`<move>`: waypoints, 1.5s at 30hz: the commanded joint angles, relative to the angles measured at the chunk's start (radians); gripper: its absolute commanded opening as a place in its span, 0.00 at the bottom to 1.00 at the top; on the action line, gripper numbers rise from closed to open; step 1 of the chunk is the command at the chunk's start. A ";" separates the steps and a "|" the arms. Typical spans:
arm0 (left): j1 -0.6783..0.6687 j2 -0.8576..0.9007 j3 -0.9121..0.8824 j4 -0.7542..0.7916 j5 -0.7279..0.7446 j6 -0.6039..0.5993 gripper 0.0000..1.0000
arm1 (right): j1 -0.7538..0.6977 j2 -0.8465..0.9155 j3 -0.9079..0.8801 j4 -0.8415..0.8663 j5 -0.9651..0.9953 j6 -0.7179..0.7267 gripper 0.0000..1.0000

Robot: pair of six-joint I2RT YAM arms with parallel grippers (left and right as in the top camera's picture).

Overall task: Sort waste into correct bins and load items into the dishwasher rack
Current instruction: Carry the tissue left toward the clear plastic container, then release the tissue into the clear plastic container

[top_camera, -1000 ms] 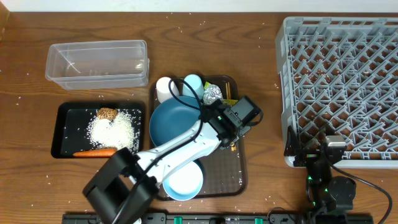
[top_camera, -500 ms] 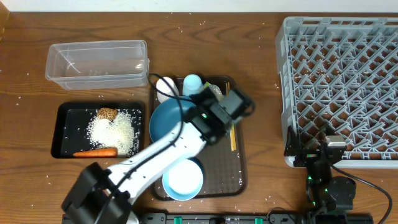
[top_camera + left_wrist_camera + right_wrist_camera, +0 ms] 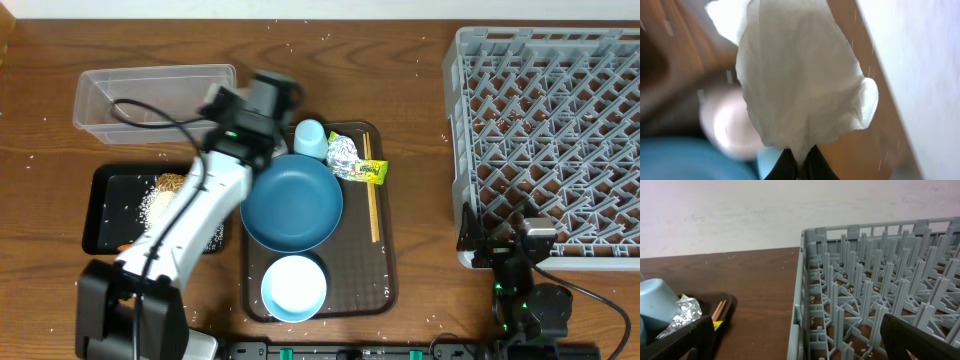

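My left gripper (image 3: 268, 92) hovers by the right end of the clear tub (image 3: 150, 100), shut on the crumpled white tissue (image 3: 800, 75), which fills the left wrist view above the left gripper (image 3: 801, 162). On the brown tray sit the dark-blue dish (image 3: 292, 200), white bowl (image 3: 295, 287), light-blue cup (image 3: 310, 138), foil ball (image 3: 343, 150), yellow-green packet (image 3: 372, 172) and chopsticks (image 3: 372, 205). The white cup (image 3: 725, 125) shows blurred under the arm. The black tray (image 3: 100, 210) holds rice (image 3: 160, 205), a brown lump (image 3: 172, 183) and a carrot tip (image 3: 125, 246). My right gripper (image 3: 800, 345) stands open beside the rack (image 3: 545, 130).
The brown serving tray (image 3: 385, 270) lies at the table's centre front. Loose rice grains dot the wood. My left arm crosses over the black tray's right half. The rack's near corner (image 3: 807, 295) lies below the right fingers.
My left arm swung from the brown tray's right side up and left to the clear tub's end, carrying the tissue. The dish, packet and foil ball are now uncovered. The right arm stayed still.
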 commanded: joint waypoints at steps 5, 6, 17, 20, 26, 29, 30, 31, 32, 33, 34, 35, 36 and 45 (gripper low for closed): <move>0.203 0.008 0.007 0.043 -0.032 0.059 0.06 | 0.006 0.003 -0.002 -0.004 -0.001 -0.005 0.99; 0.225 0.012 0.007 0.047 -0.032 0.062 0.06 | 0.006 0.003 -0.002 -0.004 -0.001 -0.005 0.99; 0.362 0.120 0.007 0.161 -0.031 0.126 0.31 | 0.006 0.003 -0.002 -0.004 -0.001 -0.005 0.99; 0.367 0.125 0.007 0.177 -0.031 0.143 0.37 | 0.006 0.003 -0.002 -0.004 -0.001 -0.005 0.99; 0.366 0.121 0.007 0.202 0.005 0.286 0.84 | 0.006 0.003 -0.002 -0.004 -0.001 -0.005 0.99; 0.366 0.097 0.007 0.181 0.063 0.355 0.97 | 0.006 0.003 -0.002 -0.004 -0.001 -0.005 0.99; 0.366 0.082 0.007 0.161 0.080 0.354 0.98 | 0.006 0.003 -0.002 -0.004 -0.001 -0.005 0.99; 0.366 0.062 0.007 0.141 0.093 0.354 0.99 | 0.006 0.003 -0.002 -0.004 -0.001 -0.005 0.99; 0.366 0.040 0.007 0.122 0.105 0.354 0.99 | 0.006 0.003 -0.002 -0.004 -0.001 -0.005 0.99; 0.366 0.008 0.007 0.095 0.110 0.354 1.00 | 0.006 0.003 -0.002 -0.004 -0.001 -0.005 0.99; 0.366 -0.027 0.007 0.060 0.110 0.354 0.98 | 0.006 0.003 -0.002 -0.004 -0.001 -0.005 0.99; 0.366 -0.056 0.007 0.029 0.109 0.354 0.98 | 0.006 0.003 -0.002 -0.004 -0.001 -0.005 0.99; 0.366 -0.092 0.007 -0.014 0.109 0.354 0.98 | 0.006 0.003 -0.002 -0.004 -0.001 -0.005 0.99; 0.366 -0.397 0.007 -0.483 0.224 0.354 0.98 | 0.006 0.003 -0.002 -0.004 -0.001 -0.005 0.99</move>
